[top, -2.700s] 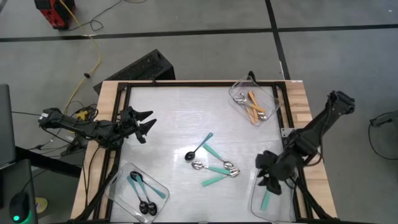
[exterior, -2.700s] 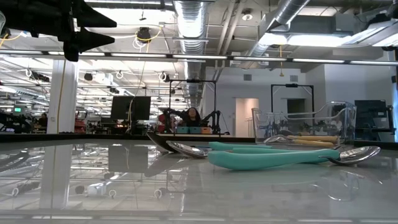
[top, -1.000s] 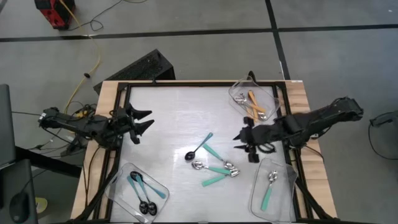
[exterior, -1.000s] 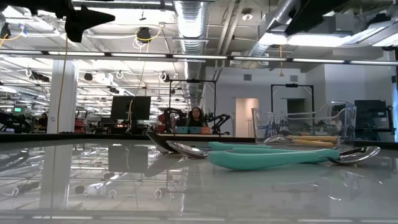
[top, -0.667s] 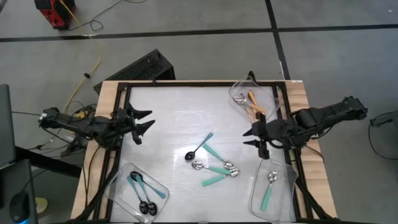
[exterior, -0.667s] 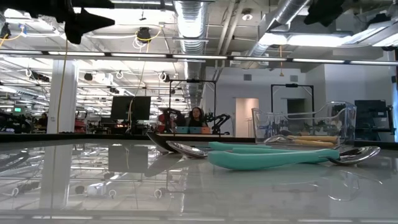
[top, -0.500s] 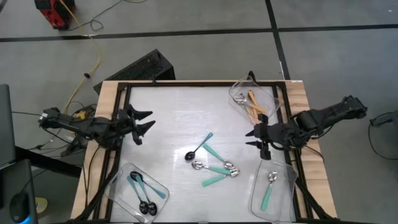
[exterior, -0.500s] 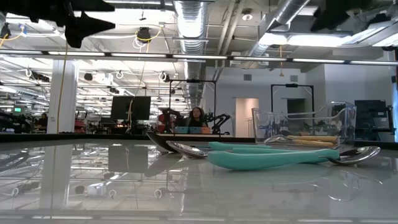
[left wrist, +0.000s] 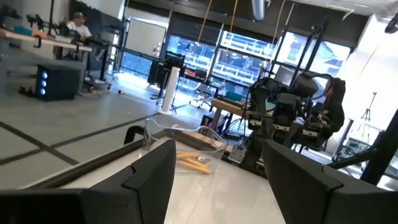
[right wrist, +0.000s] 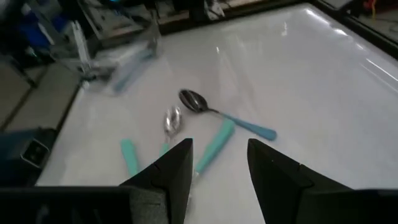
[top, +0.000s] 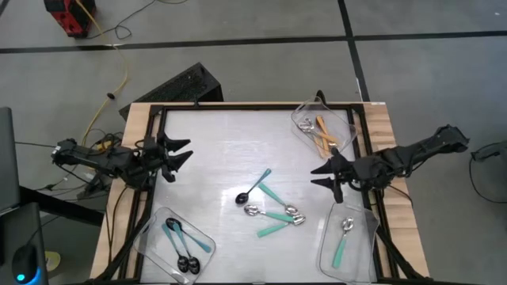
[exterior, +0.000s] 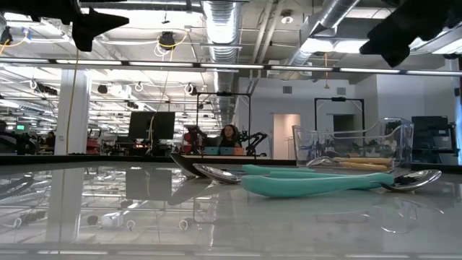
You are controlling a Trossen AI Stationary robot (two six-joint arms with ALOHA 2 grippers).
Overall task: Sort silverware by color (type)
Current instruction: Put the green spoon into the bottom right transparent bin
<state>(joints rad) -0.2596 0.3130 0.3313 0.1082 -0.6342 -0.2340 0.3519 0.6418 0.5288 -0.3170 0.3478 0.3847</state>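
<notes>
Holding 3 blue spoons [top: 178, 241], the near-left tray [top: 150, 233] lies below the gaping, empty left end effector [top: 181, 150].

Right hand [top: 326, 173] left teal spoon [top: 342, 241] in near-right tray [top: 326, 255], swung up beside loose spoons [top: 273, 214].

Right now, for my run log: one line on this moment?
right gripper: open, empty, above table | left gripper: open, waiting | loose spoons: mid-table

A robotics lab: exposed ceiling ducts [exterior: 224, 22], workbenches, monitors [exterior: 153, 124] and a seated person [exterior: 229, 135].
</notes>
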